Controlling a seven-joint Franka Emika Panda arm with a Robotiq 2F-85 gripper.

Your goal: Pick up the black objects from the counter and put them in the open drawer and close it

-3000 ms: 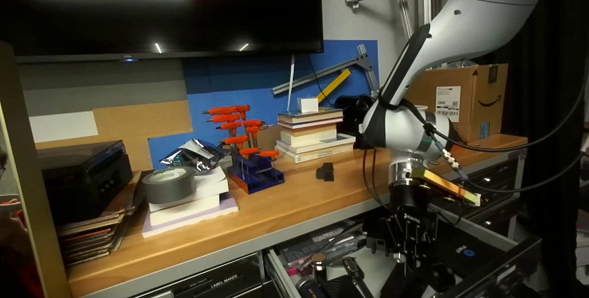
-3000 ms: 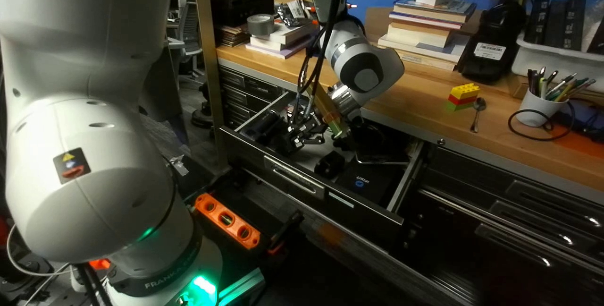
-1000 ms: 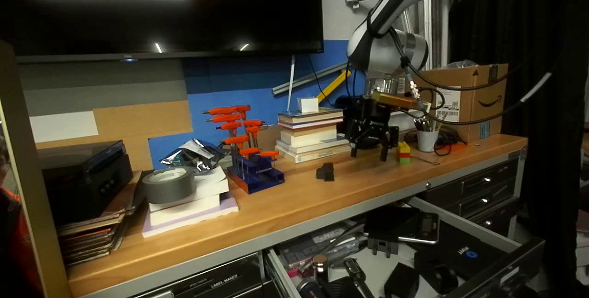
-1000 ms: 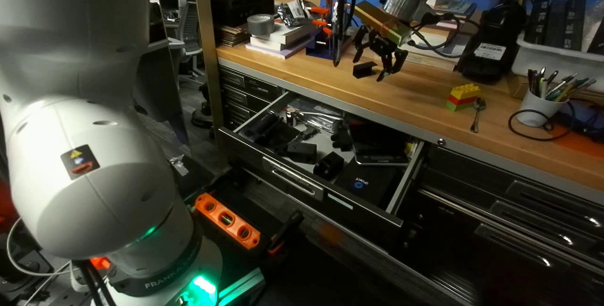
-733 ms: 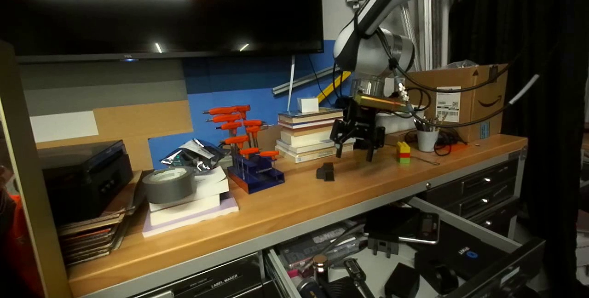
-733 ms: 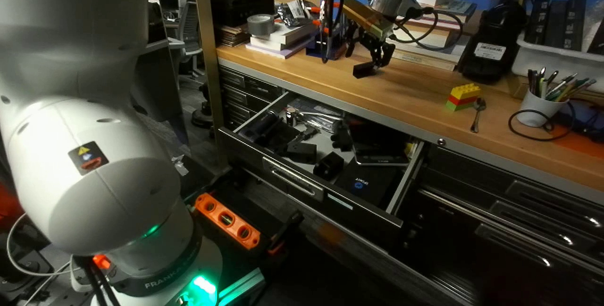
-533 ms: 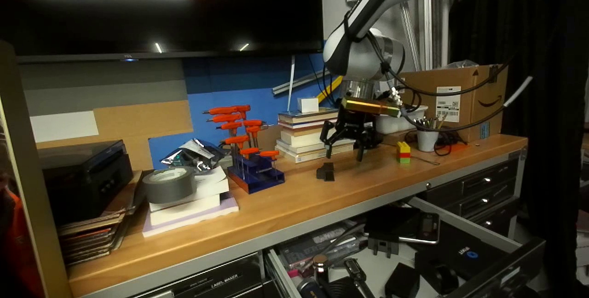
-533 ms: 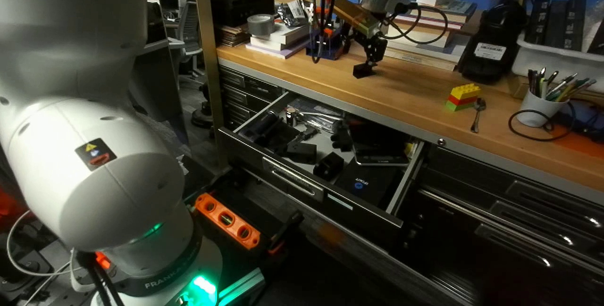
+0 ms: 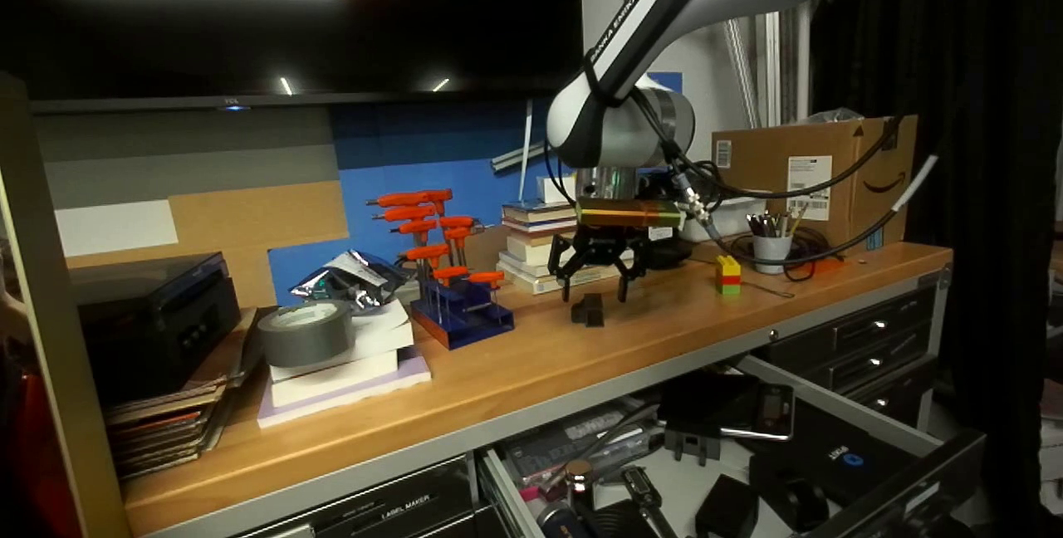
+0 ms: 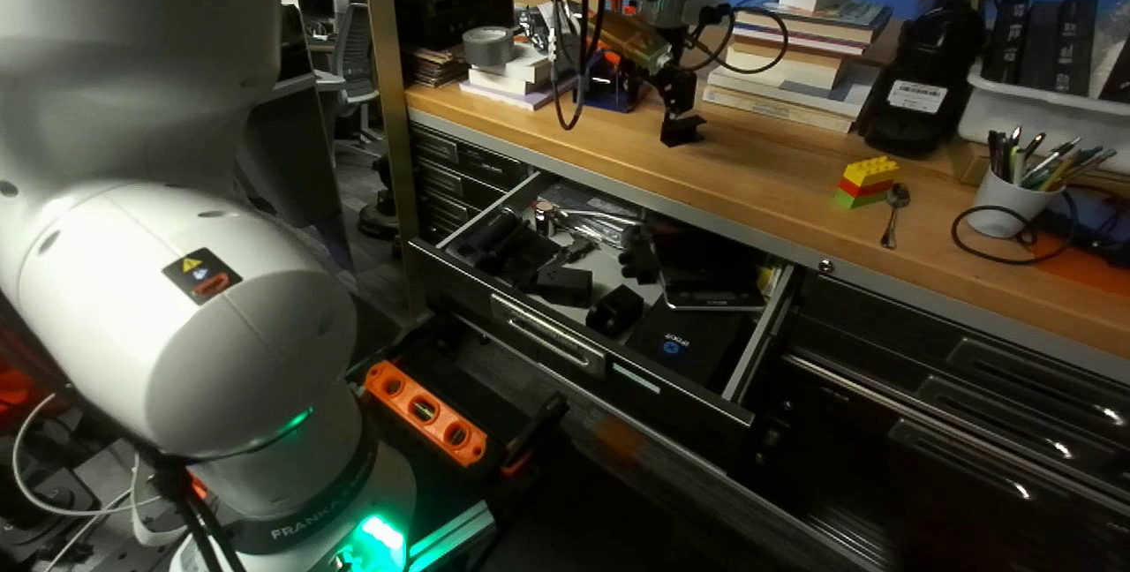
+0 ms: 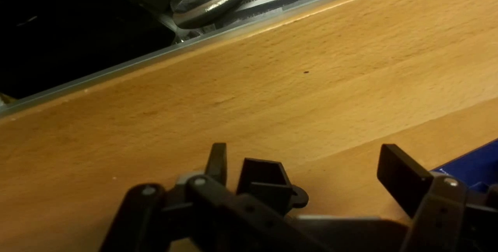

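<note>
In both exterior views the black block (image 9: 589,311) is seen on the desk (image 9: 531,364), the claw (image 9: 595,293) held just above it with jaws spread wide; contact cannot be judged. Only in the wrist view is the block's rounded tab (image 11: 303,197) revealed; the rest is partly hidden by the claw. The blue tool stand (image 9: 473,318) near the block, clear in an exterior view, is cut to a corner in the wrist view. Below the block, the pulled-out drawer (image 9: 681,480) is cut off in an exterior view; its handle (image 10: 549,332) is shown whole in an exterior view. Dark pieces (image 10: 615,310) inside cannot be told apart.
</note>
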